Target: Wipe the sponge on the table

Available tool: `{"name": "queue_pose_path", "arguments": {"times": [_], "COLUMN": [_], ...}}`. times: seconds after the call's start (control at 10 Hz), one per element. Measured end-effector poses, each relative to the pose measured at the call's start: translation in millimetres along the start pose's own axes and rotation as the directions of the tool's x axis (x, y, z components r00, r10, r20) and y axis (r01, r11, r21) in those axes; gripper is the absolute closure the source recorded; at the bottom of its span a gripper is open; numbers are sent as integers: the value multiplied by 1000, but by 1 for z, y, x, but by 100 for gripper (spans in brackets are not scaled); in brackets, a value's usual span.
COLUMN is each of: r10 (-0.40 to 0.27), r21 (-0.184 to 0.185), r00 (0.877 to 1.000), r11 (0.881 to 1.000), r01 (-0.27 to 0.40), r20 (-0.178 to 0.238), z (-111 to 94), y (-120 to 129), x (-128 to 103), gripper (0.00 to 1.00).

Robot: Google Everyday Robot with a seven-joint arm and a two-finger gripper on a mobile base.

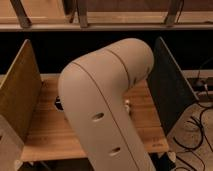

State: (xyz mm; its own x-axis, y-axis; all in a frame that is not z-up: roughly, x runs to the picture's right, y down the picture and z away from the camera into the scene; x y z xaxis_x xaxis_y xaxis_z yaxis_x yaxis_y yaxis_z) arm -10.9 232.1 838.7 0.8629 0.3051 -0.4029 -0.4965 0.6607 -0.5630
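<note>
My beige arm (105,100) fills the middle of the camera view, bent at a bulky elbow above the table (47,135). The table is a light-brown wooden top with plank grain, showing to the left and right of the arm. The sponge is hidden from this view. My gripper is out of view, somewhere past the arm's bulk.
Upright panels stand at the table's ends, a tan one (20,90) on the left and a dark one (170,85) on the right. A small white object (126,105) peeks out at the arm's right edge, a dark object (58,103) at its left. Cables (197,135) lie on the floor, right.
</note>
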Motion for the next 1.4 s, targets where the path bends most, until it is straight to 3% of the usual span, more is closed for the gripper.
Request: {"name": "queue_pose_path", "arguments": {"times": [0.1,0.4,0.7,1.0,1.2,1.4], "r10": [25,48,20,-37,-51,-51], "r21": [43,92,82,107,110,111], "r00": [1000,999,1000,996,995,995], "r11": [999,995,996,994,993,993], "r01": [-25,-46,-22,28,41,41], "r20": [-13,-25,24,83,91,91], "z": [-11,-16,-4,-17,-24,-24], "y": [-22,-53,-64,-71,-68,-68], "x": [9,3,-35,-75,-79,-79], "gripper": [100,100,100,100,99,85]}}
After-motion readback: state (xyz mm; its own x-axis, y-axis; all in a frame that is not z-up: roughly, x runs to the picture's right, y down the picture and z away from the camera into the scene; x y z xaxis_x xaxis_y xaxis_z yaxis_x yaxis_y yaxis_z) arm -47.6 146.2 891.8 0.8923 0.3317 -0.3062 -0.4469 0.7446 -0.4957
